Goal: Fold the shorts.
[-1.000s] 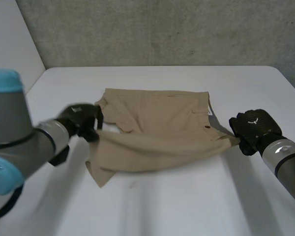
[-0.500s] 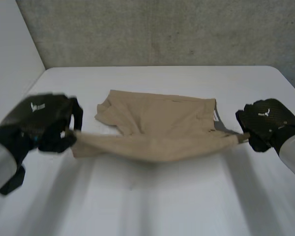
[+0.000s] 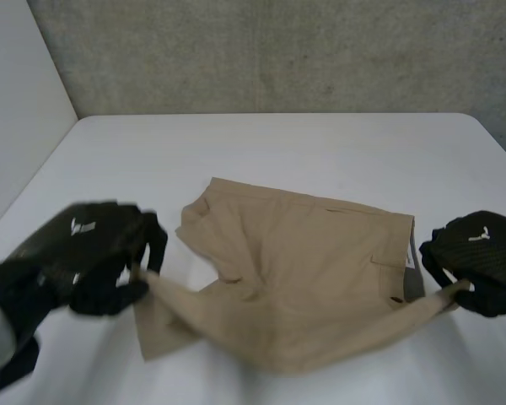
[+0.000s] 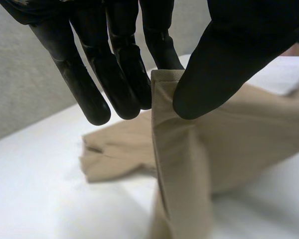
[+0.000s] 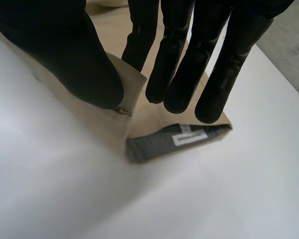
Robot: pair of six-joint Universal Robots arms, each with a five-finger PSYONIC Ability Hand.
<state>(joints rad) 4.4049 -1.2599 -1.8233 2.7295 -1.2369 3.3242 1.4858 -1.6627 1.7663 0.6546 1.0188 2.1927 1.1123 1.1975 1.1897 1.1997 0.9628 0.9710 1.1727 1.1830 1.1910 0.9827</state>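
Tan shorts (image 3: 304, 278) lie partly on the white table (image 3: 278, 148), their near edge lifted and stretched between my two hands. My left hand (image 3: 88, 253) pinches the near left corner of the shorts (image 4: 164, 99) between thumb and fingers. At the near right corner, my right hand (image 3: 481, 257) is shut on the waistband (image 5: 127, 87) in the same way. A grey inner lining with a white label (image 5: 188, 138) shows under the right hand's fingertips. The far half of the shorts rests flat on the table.
A grey concrete wall (image 3: 278, 51) runs behind the table's far edge. A white panel (image 3: 17, 110) stands at the left. Bare table surface surrounds the shorts on all sides.
Both hands have drawn the held edge of the shorts toward the near side of the table and lifted it. The whole garment has slid nearer and to the right.
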